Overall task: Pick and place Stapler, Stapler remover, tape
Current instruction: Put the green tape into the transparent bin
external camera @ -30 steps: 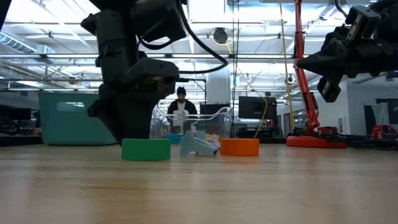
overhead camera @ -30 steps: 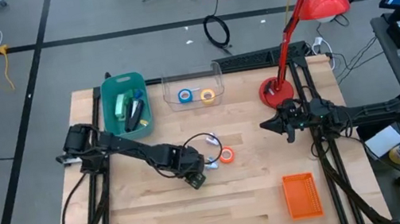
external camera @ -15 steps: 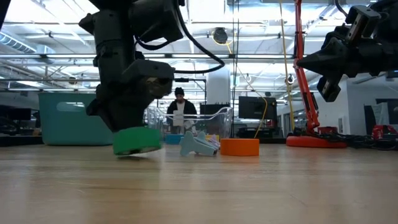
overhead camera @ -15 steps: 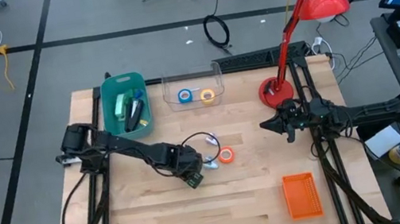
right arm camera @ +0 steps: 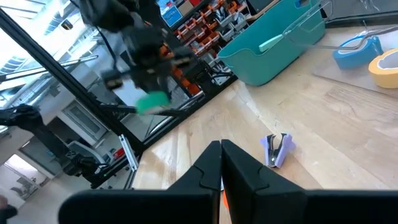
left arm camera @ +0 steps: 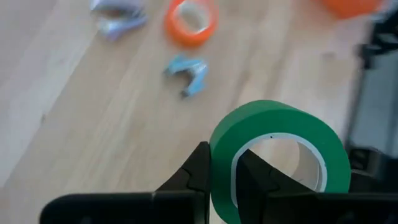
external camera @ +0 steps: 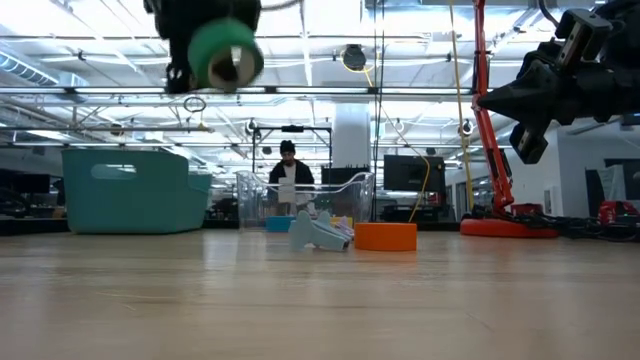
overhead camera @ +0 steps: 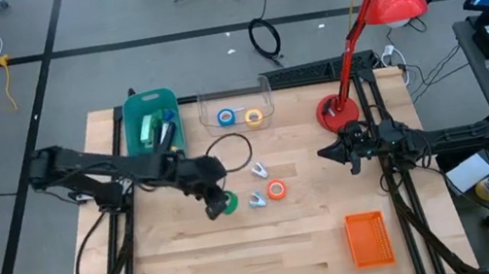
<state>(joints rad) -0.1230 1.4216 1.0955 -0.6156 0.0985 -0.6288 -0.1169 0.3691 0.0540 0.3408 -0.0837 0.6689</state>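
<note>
The left gripper (overhead camera: 217, 203) pinches the green tape roll (overhead camera: 227, 203), one finger (left arm camera: 198, 180) outside the ring and the other through its pale centre. The roll is a wide green band with a cream inner core, held on edge and well clear of the table (overhead camera: 186, 264), above its middle and slightly toward the left edge. In the low view the roll (external camera: 224, 55) hangs high above the tabletop.

The orange tape roll (overhead camera: 277, 190) lies flat near the table's centre, with a pale blue staple remover (overhead camera: 257, 200) just beside it and a second one (overhead camera: 258, 168) nearer the far edge. The blue tape roll (overhead camera: 226, 117) and yellow tape roll (overhead camera: 254, 116) sit inside the clear tray (overhead camera: 263, 83) at the far edge, beside the teal bin (overhead camera: 133, 141).

The right gripper (overhead camera: 323, 154) hovers near the right edge with fingers pressed together, holding nothing.
</note>
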